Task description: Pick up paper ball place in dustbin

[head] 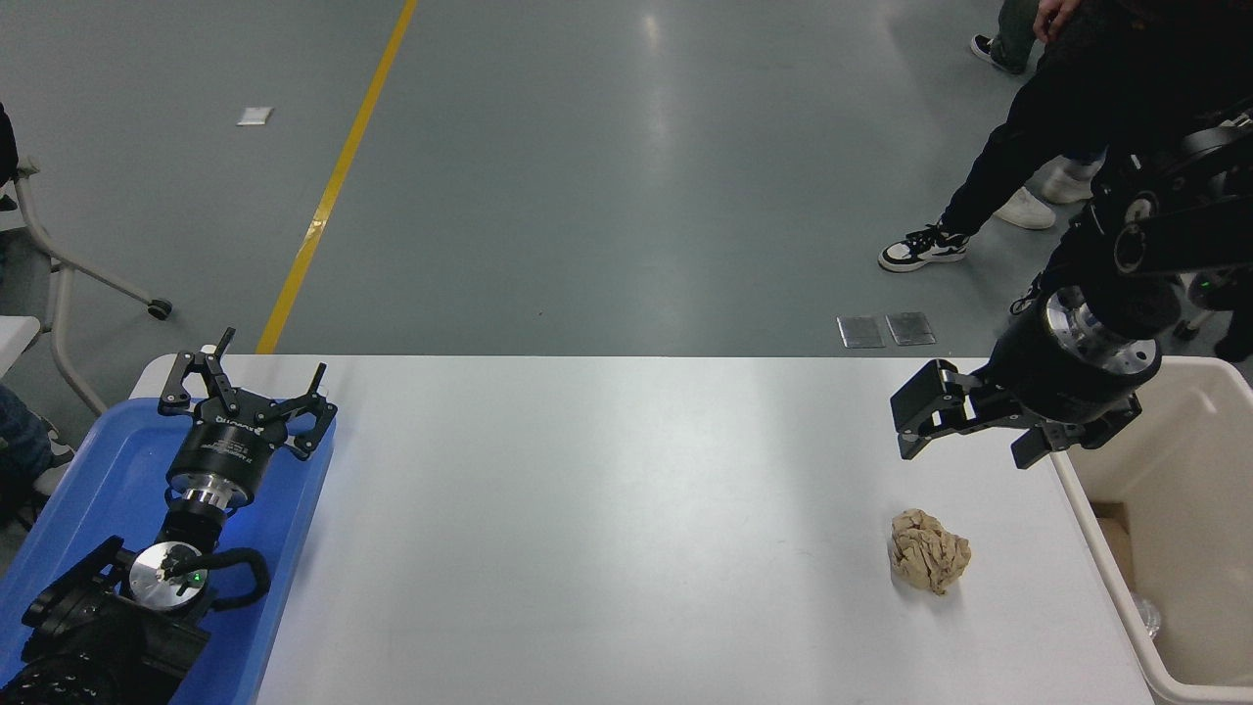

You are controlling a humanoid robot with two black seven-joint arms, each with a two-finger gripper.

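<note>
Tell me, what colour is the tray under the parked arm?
Blue. The tray shows best in the head view, at the table's left end, beneath the left gripper.

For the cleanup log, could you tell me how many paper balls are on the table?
1: the paper ball lies on the table, near its right end, beside the dustbin. The dustbin's inside shows only partly.

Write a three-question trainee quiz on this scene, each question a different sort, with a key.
1. True or false: the right hand grips the paper ball.
2. Which hand is nearer the dustbin? A) left hand B) right hand
3. Fill in: the left hand is parked over the blue ____.

Key: 1 false, the ball lies free on the table and the hand is open above it; 2 B; 3 tray.
</note>
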